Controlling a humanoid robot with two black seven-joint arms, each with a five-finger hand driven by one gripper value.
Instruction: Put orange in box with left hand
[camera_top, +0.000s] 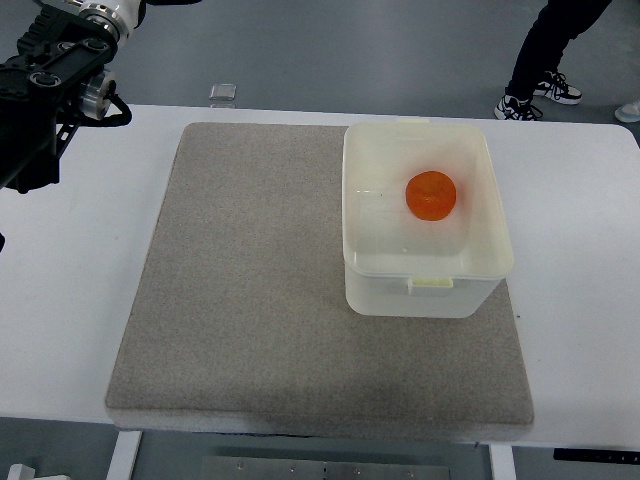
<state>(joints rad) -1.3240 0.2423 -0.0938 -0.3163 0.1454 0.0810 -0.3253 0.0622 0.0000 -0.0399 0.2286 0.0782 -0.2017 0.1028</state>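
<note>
Orange (431, 195) sits inside the translucent white plastic box (480, 280), toward its far part. Box rests on right side of grey mat (250, 290) atop white table (70, 300). Left hand (55, 90) at upper-left corner, empty; finger state can't be told. Person's legs (545, 50) top right.
</note>
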